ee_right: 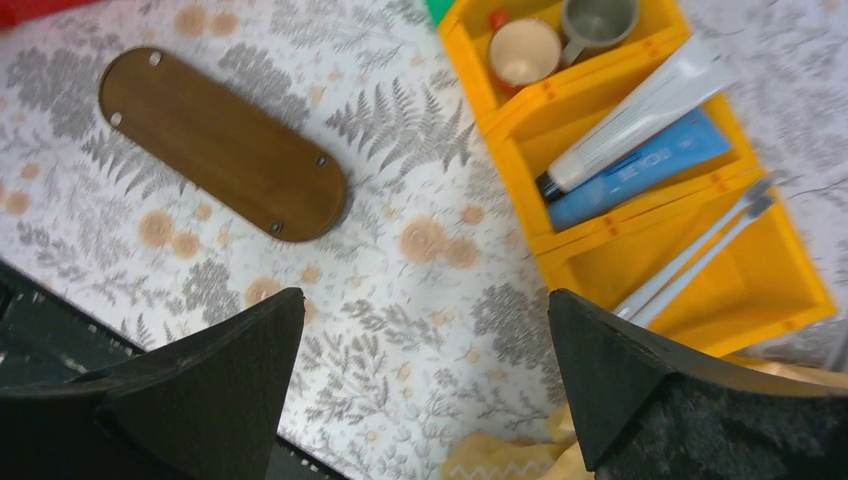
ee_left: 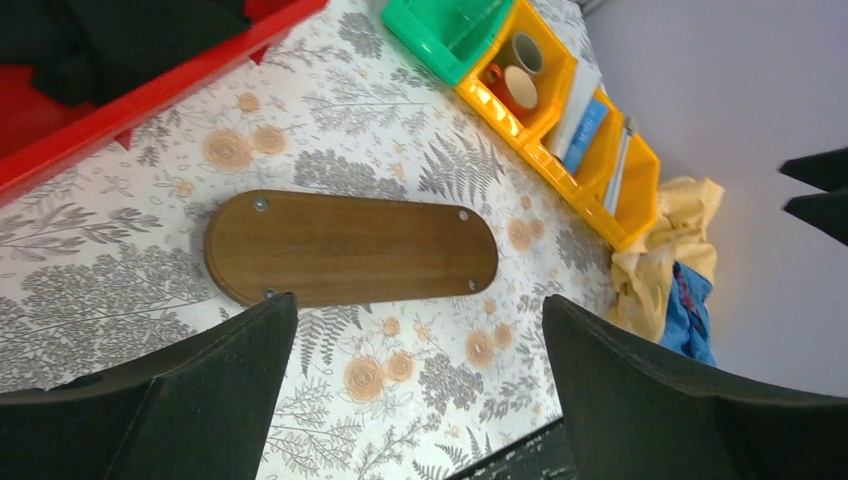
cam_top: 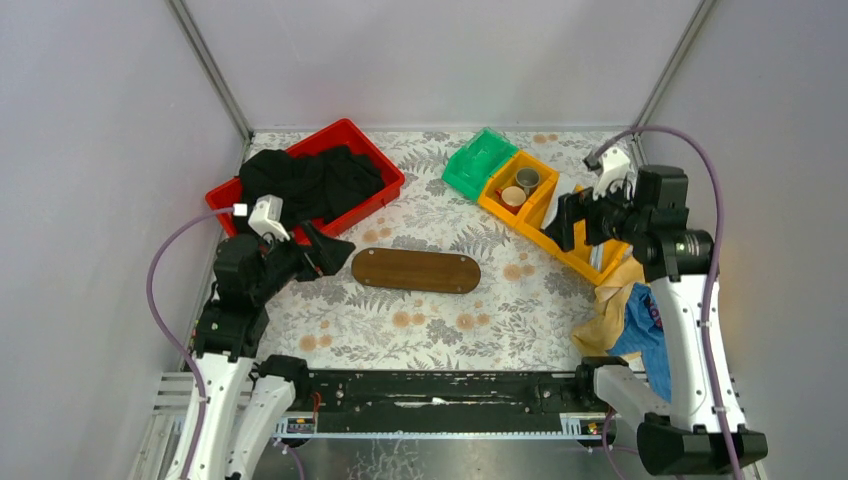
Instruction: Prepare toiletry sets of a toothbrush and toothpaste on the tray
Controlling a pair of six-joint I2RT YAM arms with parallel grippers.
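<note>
The dark brown oval tray (cam_top: 416, 270) (ee_left: 350, 248) (ee_right: 222, 143) lies bare on the floral table, mid-scene. A whitish toothpaste tube (ee_right: 640, 112) and a blue one (ee_right: 640, 170) lie side by side in the middle compartment of the yellow bin (cam_top: 605, 268) (ee_right: 500, 95). Pale toothbrushes (ee_right: 695, 250) rest in the bin's nearest compartment. My left gripper (cam_top: 335, 250) (ee_left: 420, 305) hangs open just left of the tray, nothing between its fingers. My right gripper (cam_top: 562, 222) (ee_right: 425, 300) is open above the yellow bin's near side, empty.
A red crate (cam_top: 385, 165) (ee_left: 150, 95) holding black cloth (cam_top: 310, 182) stands at the back left. A green bin (cam_top: 478, 160) (ee_left: 440, 35) adjoins the yellow bin, whose far compartment holds two cups (cam_top: 520, 188) (ee_right: 525, 50). Yellow and blue cloths (cam_top: 630, 315) (ee_left: 675, 270) lie at the right edge.
</note>
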